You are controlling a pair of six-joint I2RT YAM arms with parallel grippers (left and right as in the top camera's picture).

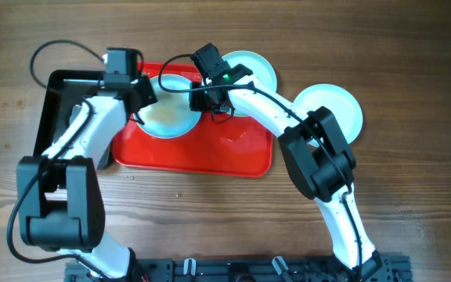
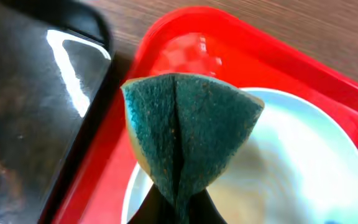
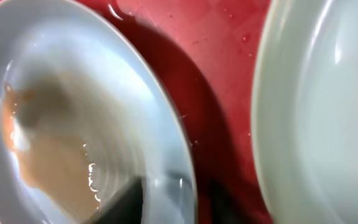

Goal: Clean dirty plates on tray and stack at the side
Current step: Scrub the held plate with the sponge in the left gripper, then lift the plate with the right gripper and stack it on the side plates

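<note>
the red tray (image 1: pixel 210 153) lies mid-table (image 1: pixel 413 63), with a black tray (image 1: pixel 57 86) touching its left edge. the smeared plate (image 1: pixel 167 117) sits in the red tray's left half, an orange-brown film across its bowl. the left gripper (image 1: pixel 143 94) is clenched on a folded green sponge (image 2: pixel 191 130), which hangs over that plate's left rim. the right gripper (image 1: pixel 210 98) is closing on the same plate's right rim, one finger (image 3: pixel 124 202) inside the bowl and the other outside. a second plate (image 1: pixel 253 66) rests at the tray's far right corner. a third plate (image 1: pixel 335 106) lies on the table to the right, apart from the tray.
</note>
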